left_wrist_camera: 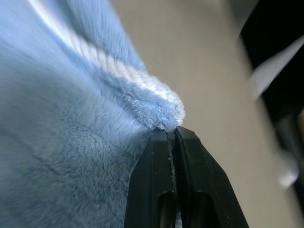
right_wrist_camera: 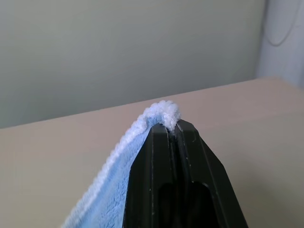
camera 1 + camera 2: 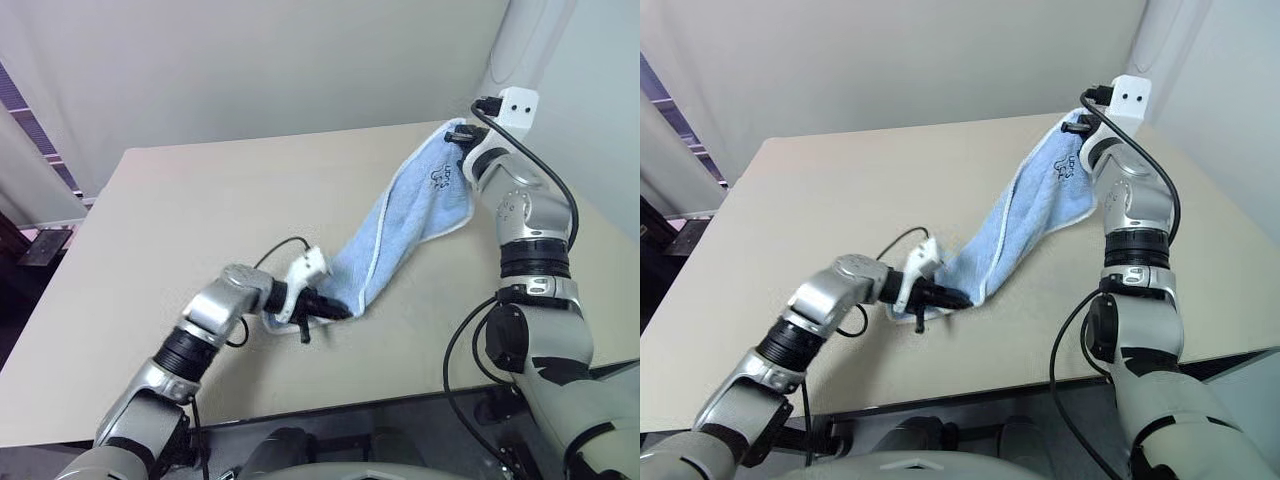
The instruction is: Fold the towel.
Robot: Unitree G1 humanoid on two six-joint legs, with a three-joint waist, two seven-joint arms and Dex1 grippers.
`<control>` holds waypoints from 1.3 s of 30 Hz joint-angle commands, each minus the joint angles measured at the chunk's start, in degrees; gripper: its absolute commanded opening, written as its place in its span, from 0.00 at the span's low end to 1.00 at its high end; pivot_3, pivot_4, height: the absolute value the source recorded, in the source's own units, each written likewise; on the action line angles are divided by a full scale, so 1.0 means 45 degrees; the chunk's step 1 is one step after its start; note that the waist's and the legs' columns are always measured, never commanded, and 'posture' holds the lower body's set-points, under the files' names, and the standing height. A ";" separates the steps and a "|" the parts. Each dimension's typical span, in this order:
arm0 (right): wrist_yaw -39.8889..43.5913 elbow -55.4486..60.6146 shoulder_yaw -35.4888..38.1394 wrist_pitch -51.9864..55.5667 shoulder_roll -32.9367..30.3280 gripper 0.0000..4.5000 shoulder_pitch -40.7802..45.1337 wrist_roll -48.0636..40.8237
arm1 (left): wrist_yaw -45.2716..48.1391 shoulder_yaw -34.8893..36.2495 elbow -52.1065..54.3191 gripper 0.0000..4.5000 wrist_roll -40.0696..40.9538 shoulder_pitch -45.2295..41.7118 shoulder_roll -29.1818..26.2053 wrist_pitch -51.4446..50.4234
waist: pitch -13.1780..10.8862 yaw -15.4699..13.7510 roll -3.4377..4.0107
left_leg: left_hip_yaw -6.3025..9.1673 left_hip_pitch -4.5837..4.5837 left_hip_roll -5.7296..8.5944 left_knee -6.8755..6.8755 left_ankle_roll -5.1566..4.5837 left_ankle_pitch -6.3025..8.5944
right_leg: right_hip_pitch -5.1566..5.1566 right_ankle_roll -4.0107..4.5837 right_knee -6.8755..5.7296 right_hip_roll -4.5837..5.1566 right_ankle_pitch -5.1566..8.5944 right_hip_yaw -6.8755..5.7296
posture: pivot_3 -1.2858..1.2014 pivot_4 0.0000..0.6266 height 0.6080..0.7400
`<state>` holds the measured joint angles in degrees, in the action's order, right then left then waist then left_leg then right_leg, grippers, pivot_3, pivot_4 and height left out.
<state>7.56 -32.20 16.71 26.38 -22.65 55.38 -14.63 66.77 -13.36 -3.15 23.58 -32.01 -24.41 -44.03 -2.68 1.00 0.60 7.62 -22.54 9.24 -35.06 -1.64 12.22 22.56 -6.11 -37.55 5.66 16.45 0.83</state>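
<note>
Towel: the towel (image 3: 405, 225) hangs stretched between the two pincers as a long slanted band above the bench (image 3: 180, 210), running from about 1 o'clock in the head view down to the centre. Its lowest part seems close to the bench near the left pincer; contact there cannot be told.
Left pincer: the left pincer (image 1: 172, 134) is clenched on a white-edged corner of the towel, low and near the middle of the bench.
Right pincer: the right pincer (image 2: 172, 124) is clenched on another white-edged corner, held high at 1 o'clock, the small dark figure (image 3: 437, 179) just below it.
Done: both corners are gripped and the cloth is lifted and drawn out lengthwise.
Not done: no fold shows yet; the towel is a loose, partly twisted strip, not laid flat and not doubled over.
Left to do, as judged: spread it flat on the bench, bring one end over the other, line up the edges, let go.
Progress: early, roughly the set-up stage.
</note>
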 commanded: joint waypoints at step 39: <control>0.0338 0.3230 -0.0209 0.1361 -0.0907 0.00 -0.2207 0.0115 | 0.0337 -0.1819 -0.1939 0.48 -0.2287 0.0469 0.0698 0.4808 | -0.0002 -0.0085 -0.0005 | -0.0006 0.0005 -0.0006 -0.0011 0.0021 0.0000 | -0.0031 0.0030 0.0011 -0.0012 -0.0016 0.0039 | 0.52 0.00 1.00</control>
<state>9.35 -20.03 15.80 33.06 -26.72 43.87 -14.23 69.40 -21.82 -11.37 14.39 -27.92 -21.51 -24.62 -2.70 0.61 0.58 7.59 -22.52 9.20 -35.12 -1.58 12.20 22.41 -5.97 -37.51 5.60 16.37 1.01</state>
